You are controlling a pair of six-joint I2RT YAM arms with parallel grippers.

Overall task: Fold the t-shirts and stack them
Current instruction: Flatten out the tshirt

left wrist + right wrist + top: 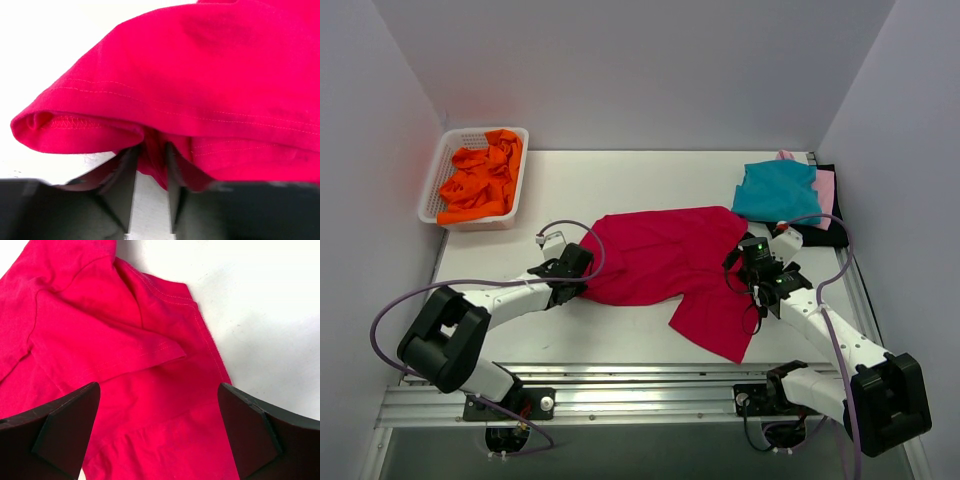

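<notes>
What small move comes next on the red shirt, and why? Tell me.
Probably lower the right hand and close it on the red shirt: it hovers open over the cloth, while the left hand is shut on the opposite edge.

Even light from above fills the top view: the tabletop is bright without glare, with faint shadows under the arms beside the crimson t-shirt. Left of the shirt, an orange glow tints the wall by the basket. In the left wrist view the tabletop behind the shirt is blown out white and the left hand beneath it is blurred. The right wrist view is sharp, a soft grey shadow right of the shirt.
</notes>
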